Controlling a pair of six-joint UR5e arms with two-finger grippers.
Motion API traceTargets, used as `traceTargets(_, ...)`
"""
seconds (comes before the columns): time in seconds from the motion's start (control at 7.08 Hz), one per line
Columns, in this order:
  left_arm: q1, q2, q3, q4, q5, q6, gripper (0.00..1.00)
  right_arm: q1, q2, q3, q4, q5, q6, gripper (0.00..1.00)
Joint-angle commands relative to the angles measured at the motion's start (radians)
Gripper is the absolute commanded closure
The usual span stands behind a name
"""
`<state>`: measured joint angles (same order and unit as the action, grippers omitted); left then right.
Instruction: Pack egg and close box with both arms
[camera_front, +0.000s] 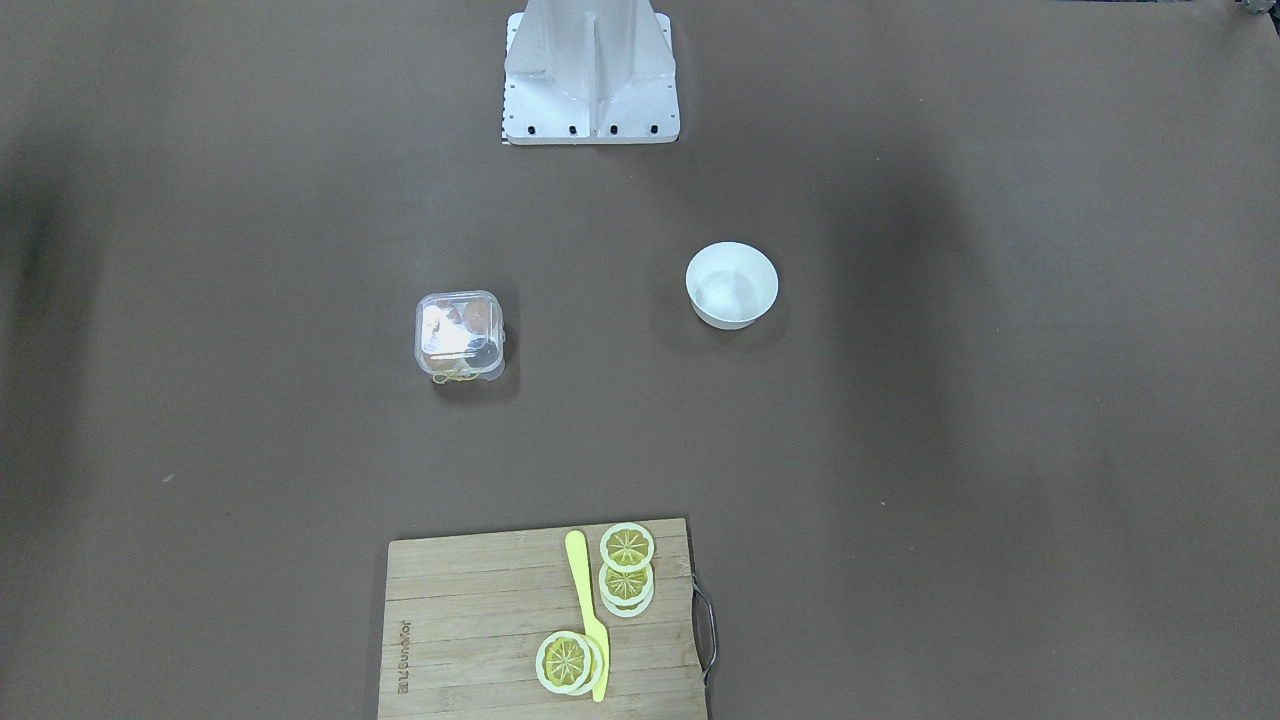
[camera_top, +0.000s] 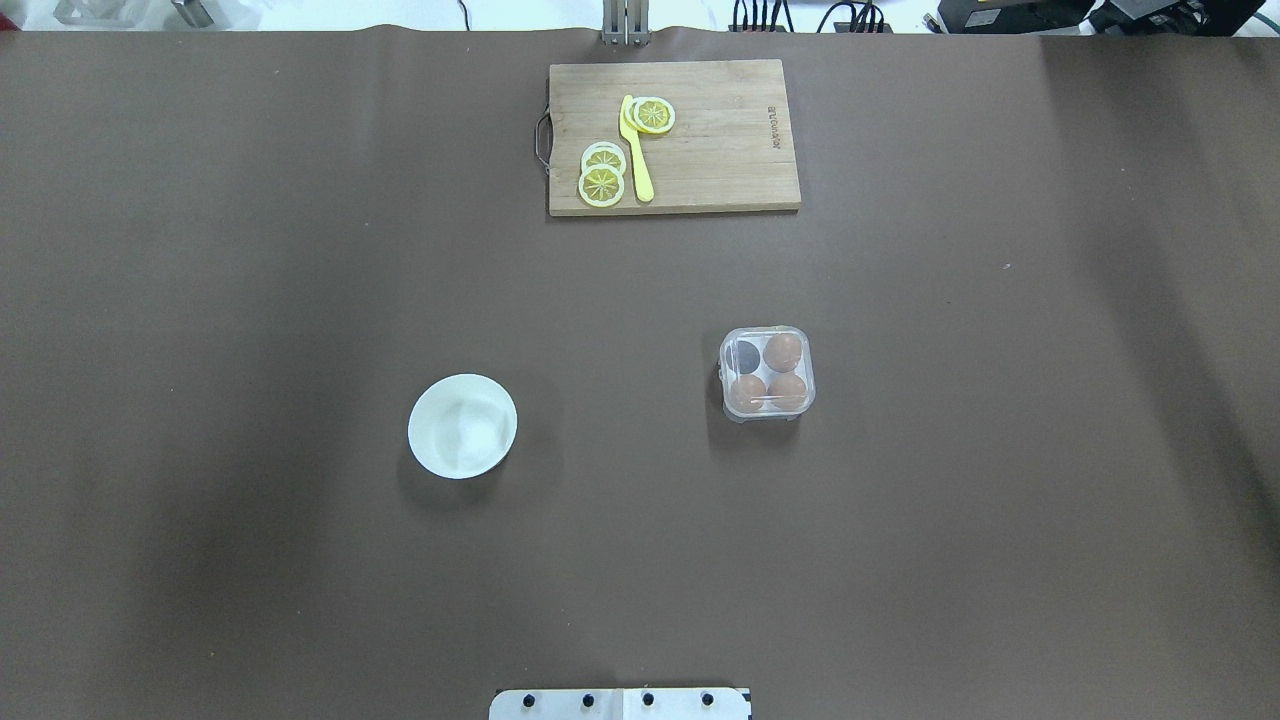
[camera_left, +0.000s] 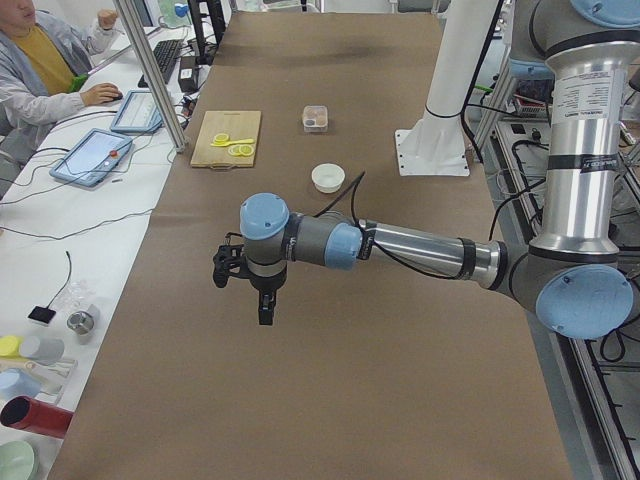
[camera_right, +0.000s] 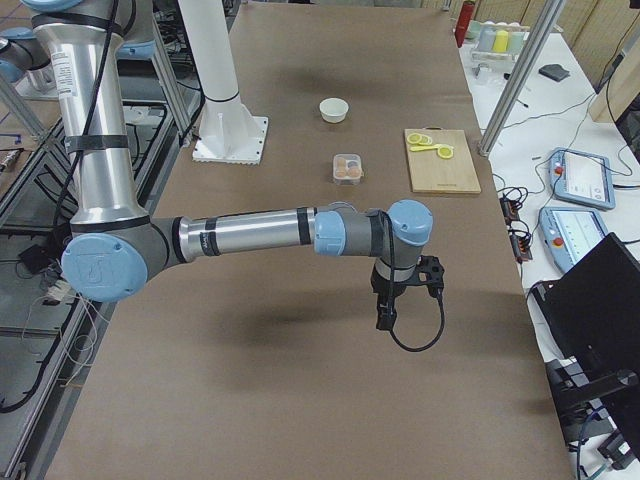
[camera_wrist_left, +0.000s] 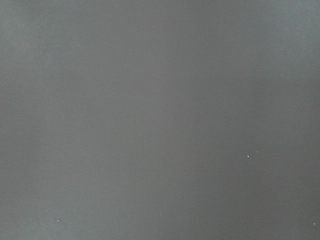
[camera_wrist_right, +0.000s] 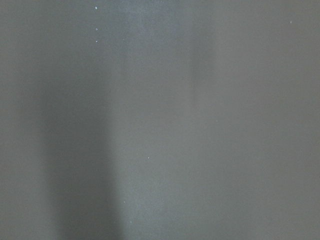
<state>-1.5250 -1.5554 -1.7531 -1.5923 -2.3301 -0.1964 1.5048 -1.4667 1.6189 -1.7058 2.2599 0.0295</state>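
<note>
Light clear egg carton (camera_top: 767, 373), three fragile eggs (camera_top: 783, 351) inside.
Plastic probably bends, slips; take lid edge gently. Opening of left gripper (camera_left: 250, 287), right gripper (camera_right: 402, 292): cannot tell.

The clear box (camera_front: 460, 337) stands well apart from a white bowl (camera_front: 733, 316) and a wooden cutting board (camera_front: 470, 620).

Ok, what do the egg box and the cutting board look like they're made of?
The box looks like clear glossy plastic: the eggs show through it, and it glints. The cutting board looks like wood or bamboo, matte: pale strips with grain.
</note>
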Motion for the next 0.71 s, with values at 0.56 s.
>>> traceTargets(0.56,-0.001,-0.006,-0.003,0.0,-0.003,0.0,0.01,0.0,0.0,0.003,0.0,0.001,0.003,0.0)
